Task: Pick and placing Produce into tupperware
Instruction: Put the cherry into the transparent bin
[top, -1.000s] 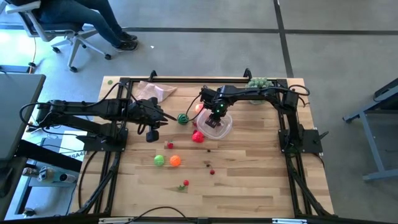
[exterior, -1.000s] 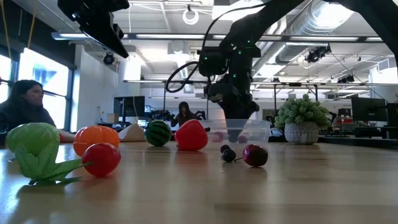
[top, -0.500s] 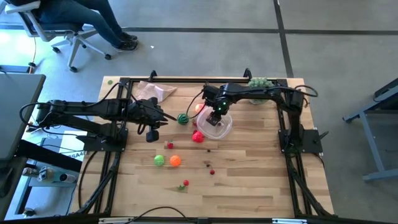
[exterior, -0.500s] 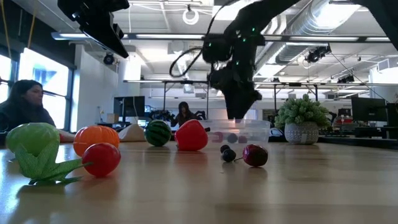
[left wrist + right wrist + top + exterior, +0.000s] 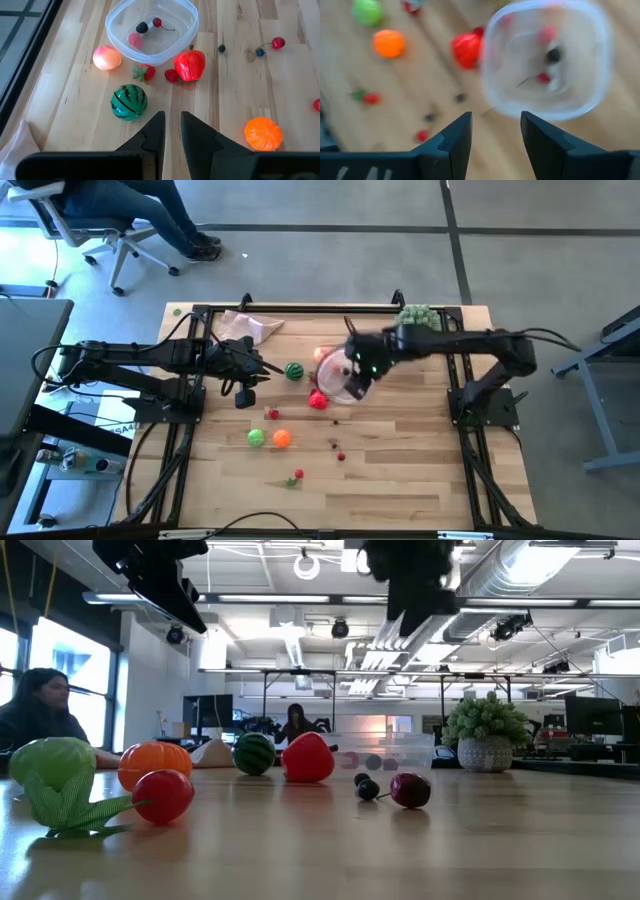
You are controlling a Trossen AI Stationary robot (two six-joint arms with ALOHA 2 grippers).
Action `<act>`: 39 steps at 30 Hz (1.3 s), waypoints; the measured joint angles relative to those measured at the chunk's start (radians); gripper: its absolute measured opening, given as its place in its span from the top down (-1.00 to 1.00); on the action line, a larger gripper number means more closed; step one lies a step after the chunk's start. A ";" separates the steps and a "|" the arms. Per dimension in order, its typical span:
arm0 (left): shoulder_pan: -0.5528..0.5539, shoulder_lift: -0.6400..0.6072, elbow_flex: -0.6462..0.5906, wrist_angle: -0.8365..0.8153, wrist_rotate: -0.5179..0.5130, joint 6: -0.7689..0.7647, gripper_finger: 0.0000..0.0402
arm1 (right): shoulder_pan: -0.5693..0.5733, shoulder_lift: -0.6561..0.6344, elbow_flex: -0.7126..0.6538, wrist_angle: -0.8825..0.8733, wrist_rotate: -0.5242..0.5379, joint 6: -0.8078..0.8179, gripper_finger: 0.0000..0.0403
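Clear tupperware (image 5: 151, 30) ringed by loose produce
Striped melon (image 5: 129, 102) just ahead of the closed left gripper (image 5: 171, 131); right gripper (image 5: 495, 132) open, empty, above the tub

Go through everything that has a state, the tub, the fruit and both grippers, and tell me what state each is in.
Tub: upright, no lid, three small pieces inside.
Watermelon ball: on the table, outside the tub.
Red piece: on the table, by the tub's rim.
Orange ball: on the table, loose.
Right gripper: open, empty, above the tub.
Left gripper: nearly shut, empty.
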 joint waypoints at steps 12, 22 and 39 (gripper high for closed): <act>0.000 0.000 0.000 0.000 0.000 0.000 0.75 | 0.338 0.159 0.000 0.200 0.079 0.560 0.20; 0.000 0.000 0.000 0.000 0.000 0.000 0.75 | 0.360 0.393 0.000 0.257 -0.029 0.530 0.20; 0.000 0.000 0.000 0.000 0.000 0.000 0.75 | 0.383 0.446 0.000 0.310 -0.027 0.616 0.20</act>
